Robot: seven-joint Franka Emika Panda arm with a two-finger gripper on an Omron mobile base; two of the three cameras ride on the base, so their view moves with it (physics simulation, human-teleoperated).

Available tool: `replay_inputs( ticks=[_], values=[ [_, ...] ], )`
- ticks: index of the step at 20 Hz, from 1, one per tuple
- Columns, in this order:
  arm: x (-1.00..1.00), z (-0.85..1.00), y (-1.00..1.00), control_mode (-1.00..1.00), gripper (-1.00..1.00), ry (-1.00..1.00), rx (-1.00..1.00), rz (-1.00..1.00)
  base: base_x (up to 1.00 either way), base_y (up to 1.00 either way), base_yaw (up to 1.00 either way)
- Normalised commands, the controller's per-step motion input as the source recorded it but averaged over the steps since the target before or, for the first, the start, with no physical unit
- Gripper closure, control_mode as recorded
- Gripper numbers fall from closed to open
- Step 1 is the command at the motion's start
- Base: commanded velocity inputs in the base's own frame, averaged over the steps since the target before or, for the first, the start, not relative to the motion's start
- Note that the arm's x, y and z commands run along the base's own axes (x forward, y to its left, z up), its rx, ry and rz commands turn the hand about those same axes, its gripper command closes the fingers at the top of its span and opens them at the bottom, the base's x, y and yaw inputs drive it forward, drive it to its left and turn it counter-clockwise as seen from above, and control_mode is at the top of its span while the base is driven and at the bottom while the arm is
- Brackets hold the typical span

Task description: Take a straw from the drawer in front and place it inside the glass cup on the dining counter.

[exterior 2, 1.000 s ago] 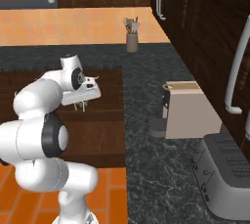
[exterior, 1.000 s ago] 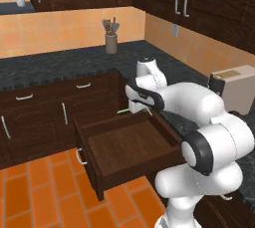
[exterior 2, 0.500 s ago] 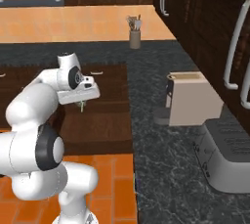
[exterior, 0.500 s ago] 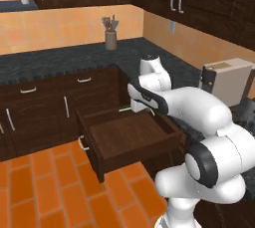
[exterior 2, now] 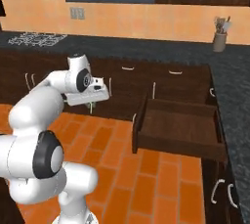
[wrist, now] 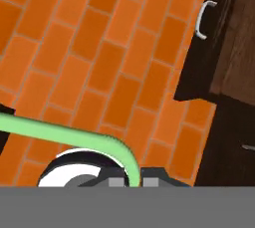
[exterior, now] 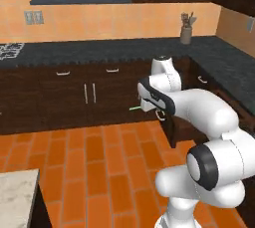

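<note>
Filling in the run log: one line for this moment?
phase: carry | claw: shut on straw | drawer: open | over: floor

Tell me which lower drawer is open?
The drawer by the corner, right of the gripper, pulled out and empty; the other fronts sit flush.

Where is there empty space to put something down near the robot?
The open drawer looks bare inside, walled by its dark sides. The marble corner at lower left is bare too. The dark counter is free between the stove grate and utensil pot. It is crowded around the claw, holding the straw.
</note>
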Motion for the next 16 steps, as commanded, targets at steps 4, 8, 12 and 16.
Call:
replay_inputs(
  ticks=[4,8,12,16],
  values=[
    [0.00,0.00,0.00,1.00,1.00,0.00,0.00,0.00,0.00,0.88,0.79],
    [0.00,0.00,0.00,1.00,1.00,0.00,0.00,0.00,-0.61,0.56,0.38],
    [0.00,0.00,0.00,1.00,1.00,0.00,0.00,0.00,-1.00,0.02,-0.15],
    [0.00,0.00,0.00,1.00,1.00,0.00,0.00,0.00,-1.00,0.00,-0.27]
  ],
)
